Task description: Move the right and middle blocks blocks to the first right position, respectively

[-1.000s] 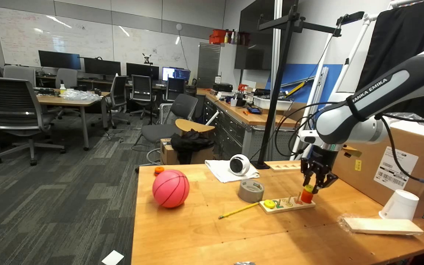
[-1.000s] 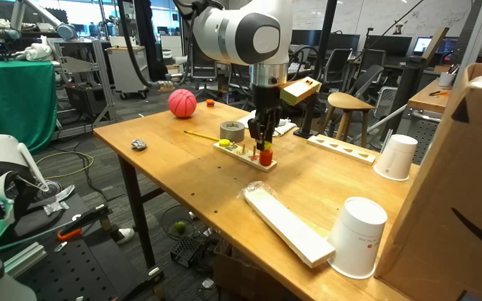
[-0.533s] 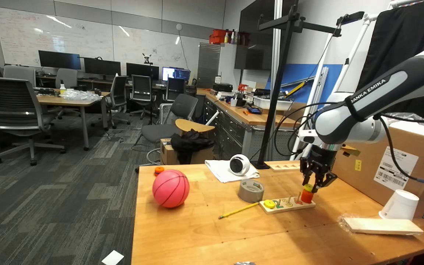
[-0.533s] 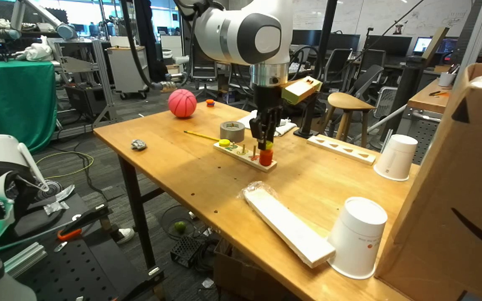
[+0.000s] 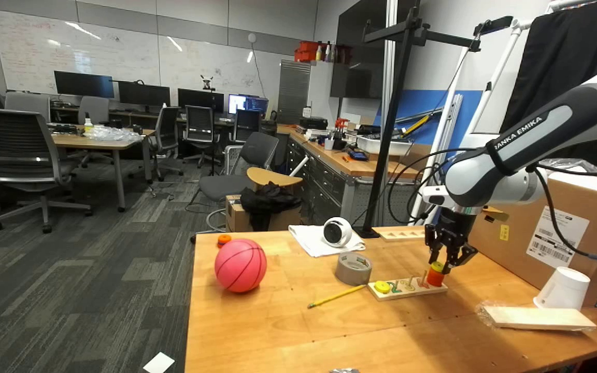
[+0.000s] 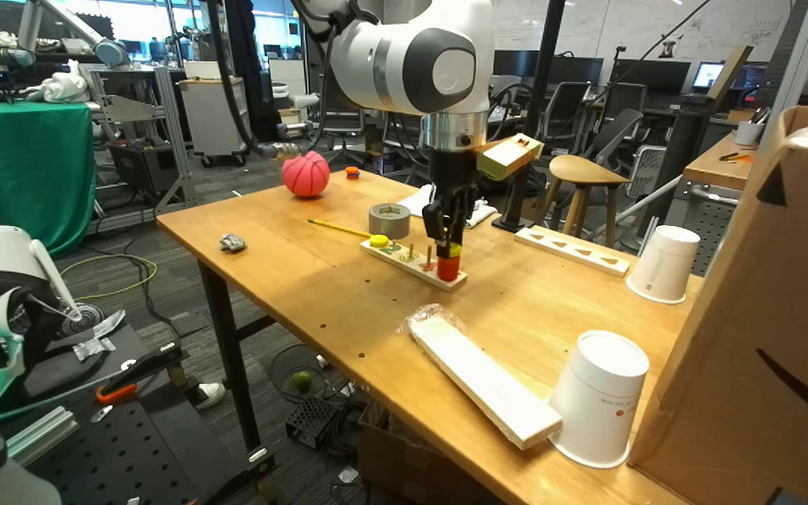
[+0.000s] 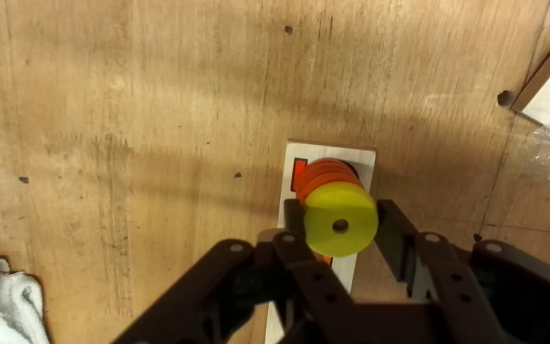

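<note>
The peg board (image 5: 407, 293) and its red-orange stack (image 5: 436, 278) have shifted slightly, and I have the fingers (image 7: 394, 239) clasping the topmost yellow disc (image 7: 340, 209).

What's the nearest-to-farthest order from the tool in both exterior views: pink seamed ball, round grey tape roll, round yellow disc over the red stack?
1. Yellow disc: gripped in the tool.
2. Tape roll: beside the yellow pencil.
3. Pink ball: near the edge of the wooden table.

Wooden table (image 6: 292, 270): pink ball (image 6: 306, 175), tape roll (image 6: 389, 224), pencil (image 6: 337, 227), pegboard (image 5: 401, 293), white cups (image 6: 599, 403)
</note>
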